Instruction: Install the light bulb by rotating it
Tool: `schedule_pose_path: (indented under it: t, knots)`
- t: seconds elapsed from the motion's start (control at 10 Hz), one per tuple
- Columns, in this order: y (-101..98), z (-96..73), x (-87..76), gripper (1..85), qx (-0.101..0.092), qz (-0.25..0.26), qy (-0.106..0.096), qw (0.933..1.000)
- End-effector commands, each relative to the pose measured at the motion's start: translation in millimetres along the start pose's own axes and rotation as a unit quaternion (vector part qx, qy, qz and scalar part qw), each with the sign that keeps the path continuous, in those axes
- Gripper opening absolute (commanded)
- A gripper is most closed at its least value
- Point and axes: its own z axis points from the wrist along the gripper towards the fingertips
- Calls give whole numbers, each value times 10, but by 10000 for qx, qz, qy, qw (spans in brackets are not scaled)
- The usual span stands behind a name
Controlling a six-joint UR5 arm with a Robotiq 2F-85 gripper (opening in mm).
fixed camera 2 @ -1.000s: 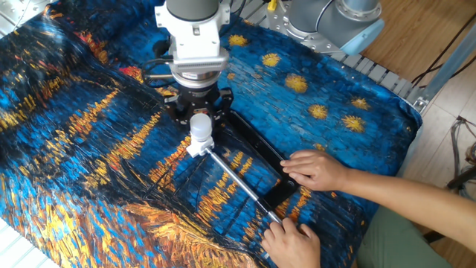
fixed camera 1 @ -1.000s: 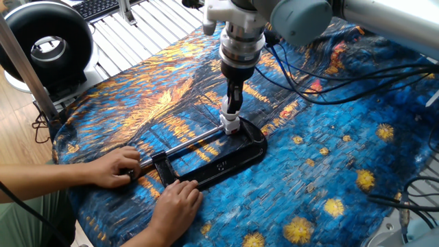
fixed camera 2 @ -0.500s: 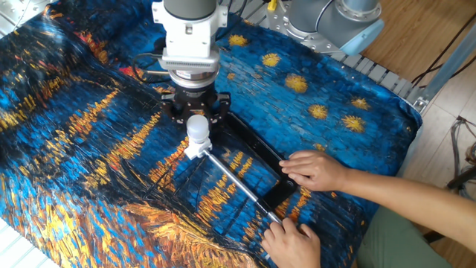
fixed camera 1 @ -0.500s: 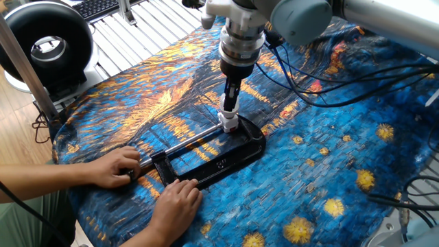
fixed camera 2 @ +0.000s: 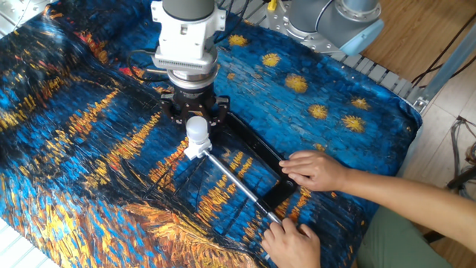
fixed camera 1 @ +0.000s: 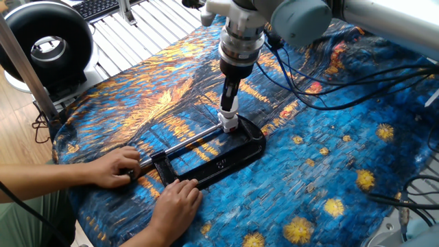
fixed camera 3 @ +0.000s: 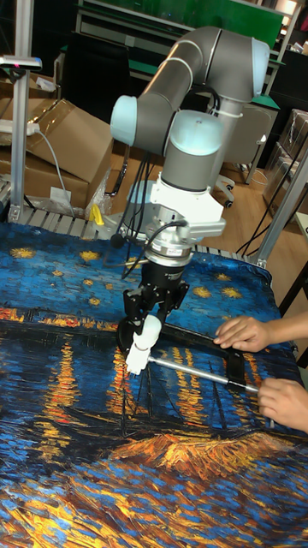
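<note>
My end effector (fixed camera 2: 198, 128) clenches the small frosted white light bulb (fixed camera 2: 197, 129) upright, aligned with the white socket block (fixed camera 2: 195, 151) directly beneath for screwing.

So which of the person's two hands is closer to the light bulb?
The hand lying flat on the black clamp frame is closer to the light bulb. The other hand grips the far end of the metal rod, nearer the person.

Black clamp frame (fixed camera 1: 226, 159) on a blue-and-gold painted cloth (fixed camera 1: 322, 158); black ring lamp (fixed camera 1: 44, 44) beyond the edge.
</note>
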Motion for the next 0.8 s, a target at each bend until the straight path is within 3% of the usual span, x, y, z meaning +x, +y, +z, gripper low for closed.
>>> schedule_pose_path:
  t: [0.0,0.1,0.2,0.3,0.7]
  knots:
    - [-43,-69,19,330,-112,357,-13,9993]
    - [-54,-53,22,393,-95,393,5,9992]
    - [-43,-27,74,527,-108,358,121,9992]
    - [9,-5,41,630,-160,440,92,9989]
    - [19,4,86,720,-260,294,264,9989]
